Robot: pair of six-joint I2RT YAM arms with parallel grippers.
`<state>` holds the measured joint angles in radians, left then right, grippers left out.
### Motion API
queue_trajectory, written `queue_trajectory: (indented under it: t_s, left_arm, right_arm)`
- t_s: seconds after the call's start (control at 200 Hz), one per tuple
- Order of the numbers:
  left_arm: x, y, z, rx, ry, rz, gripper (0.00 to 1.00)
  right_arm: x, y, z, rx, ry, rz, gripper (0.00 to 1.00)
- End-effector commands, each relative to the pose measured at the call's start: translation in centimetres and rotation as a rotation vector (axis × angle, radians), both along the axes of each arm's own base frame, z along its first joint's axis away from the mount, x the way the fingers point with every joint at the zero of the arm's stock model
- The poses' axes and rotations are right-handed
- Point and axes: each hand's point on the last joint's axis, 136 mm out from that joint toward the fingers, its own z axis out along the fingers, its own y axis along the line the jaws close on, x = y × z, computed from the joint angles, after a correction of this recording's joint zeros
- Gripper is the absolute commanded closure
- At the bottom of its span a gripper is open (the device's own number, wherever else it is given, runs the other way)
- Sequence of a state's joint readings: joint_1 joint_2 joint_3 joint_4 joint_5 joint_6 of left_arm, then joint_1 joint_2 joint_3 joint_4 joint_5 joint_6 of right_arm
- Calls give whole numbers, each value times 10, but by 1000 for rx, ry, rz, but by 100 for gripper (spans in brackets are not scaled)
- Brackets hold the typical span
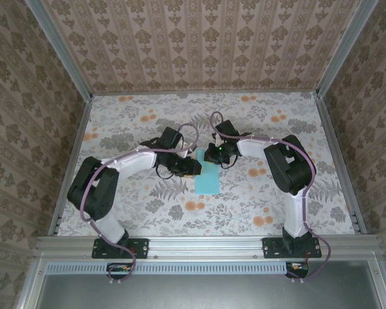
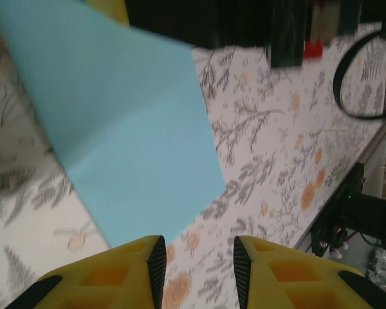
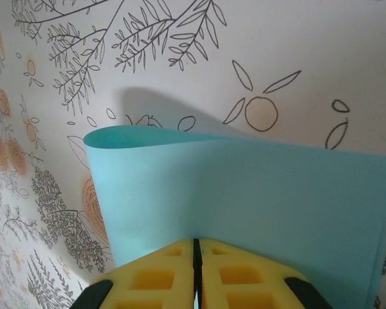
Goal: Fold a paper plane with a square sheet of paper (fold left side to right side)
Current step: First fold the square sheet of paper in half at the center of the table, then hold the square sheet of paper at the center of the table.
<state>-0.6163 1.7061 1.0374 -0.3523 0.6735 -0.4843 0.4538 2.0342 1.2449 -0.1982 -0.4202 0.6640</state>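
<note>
— While the top view gave the square sheet of paper [image 1: 206, 180] as a flat blue patch in the middle of the bench [image 1: 257, 199], what did the wrist cameras add?
— The right wrist showed one edge curled over in a loop, with the right claw [image 3: 196, 243] clenched on the sheet.
— And the left claw [image 2: 196, 248]?
— Released: its yellow fingers stood apart, bare floral bench between them, the sheet just beyond.
— Anything in the way?
— The right arm [image 2: 212, 22] crossed that view, a black cable [image 2: 350, 84] looping beside it. Both arms bent inward, wrists meeting over the sheet.
</note>
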Motion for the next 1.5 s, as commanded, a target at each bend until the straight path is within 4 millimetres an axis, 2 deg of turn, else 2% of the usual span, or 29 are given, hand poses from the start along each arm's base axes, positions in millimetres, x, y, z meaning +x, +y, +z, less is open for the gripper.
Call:
queue_trajectory:
  t_s: [0.0,0.22,0.445,0.635,0.805,0.885,0.995,1.125,1.19,1.26,1.49]
  left_arm:
    - [8,-12,-11,-12,7,-45,66]
    - [20,-20,-40,4,35,-30,68]
    - [12,-16,-59,51,74,-21,68]
    - [4,-7,-72,99,106,-2,69]
    - [0,-7,-75,104,117,-1,70]
    - [-1,-7,-74,104,119,2,70]
    - [2,-5,-76,127,100,15,70]
    - [1,-5,-75,129,98,17,70]
    - [2,-5,-74,129,96,19,70]
    - [1,-5,-74,132,97,21,70]
    - [3,-6,-72,131,91,25,70]
  right_arm:
    - [-16,-31,-40,-138,107,-38,89]
    - [-16,-29,-39,-131,104,-37,90]
    - [-10,-25,-28,-105,69,-34,89]
    - [8,-20,6,-52,-25,-36,84]
    - [13,-29,42,-48,-105,-52,70]
    - [5,-38,56,-67,-130,-60,66]
    - [-16,-49,65,-75,-137,-71,66]
    - [-50,-51,68,-54,-106,-54,80]
    - [-70,-45,64,-34,-78,-31,86]
    - [-86,-36,59,-13,-49,-19,88]
    - [-113,-23,18,-54,64,10,88]
